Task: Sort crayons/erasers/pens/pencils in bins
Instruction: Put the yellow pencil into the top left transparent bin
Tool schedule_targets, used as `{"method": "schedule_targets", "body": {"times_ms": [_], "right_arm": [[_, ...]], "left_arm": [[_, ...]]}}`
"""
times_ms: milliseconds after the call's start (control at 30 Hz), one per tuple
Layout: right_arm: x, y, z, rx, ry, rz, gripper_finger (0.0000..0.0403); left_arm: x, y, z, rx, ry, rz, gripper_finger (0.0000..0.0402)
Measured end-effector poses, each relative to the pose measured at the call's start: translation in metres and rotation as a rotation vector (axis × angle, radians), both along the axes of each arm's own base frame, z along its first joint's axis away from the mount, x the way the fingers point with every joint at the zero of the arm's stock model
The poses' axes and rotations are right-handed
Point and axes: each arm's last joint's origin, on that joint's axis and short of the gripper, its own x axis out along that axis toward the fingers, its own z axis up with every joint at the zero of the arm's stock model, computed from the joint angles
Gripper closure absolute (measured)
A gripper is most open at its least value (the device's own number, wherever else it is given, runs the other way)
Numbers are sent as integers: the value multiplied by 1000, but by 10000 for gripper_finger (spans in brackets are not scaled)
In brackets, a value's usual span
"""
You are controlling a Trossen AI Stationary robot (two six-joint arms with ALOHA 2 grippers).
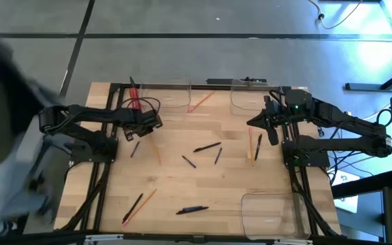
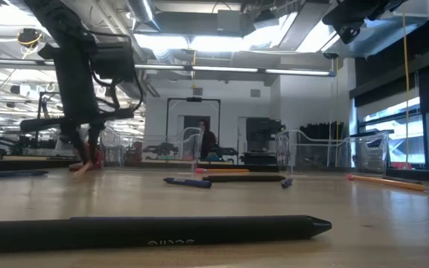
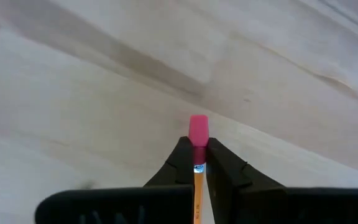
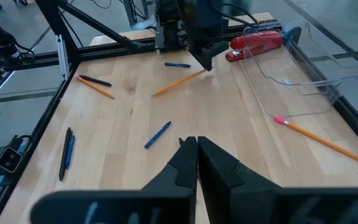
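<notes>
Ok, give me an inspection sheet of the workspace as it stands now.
Surface: wooden table.
Job's things: pens and pencils scattered loose; three clear bins, no pen or pencil seen in them.
Clutter: red stapler beside a far bin.
Hands: left hand shut on a pencil near its eraser; right hand shut, holding nothing.
Cables: black loops on left arm.
Surroundings: a person far behind.

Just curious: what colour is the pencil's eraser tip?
Pink eraser, best seen in the left wrist view.
</notes>
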Motion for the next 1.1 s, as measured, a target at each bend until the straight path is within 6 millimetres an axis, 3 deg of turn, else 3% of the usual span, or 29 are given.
{"method": "schedule_targets", "body": {"times_ms": [200, 367, 767, 933, 1100], "right_arm": [[0, 0, 1, -3, -8, 0, 388], [0, 0, 1, -2, -8, 0, 388], [0, 0, 1, -3, -8, -1, 388], [1, 0, 2, -9, -27, -1, 388], [3, -2, 7, -37, -79, -20, 388]], "left_arm": [[5, 2, 11, 61, -46, -120, 395], [14, 5, 34, 145, -74, -285, 396], [39, 28, 124, 443, -102, -568, 396], [41, 41, 163, 605, -49, -741, 396], [33, 57, 188, 720, 21, -858, 396]]}}
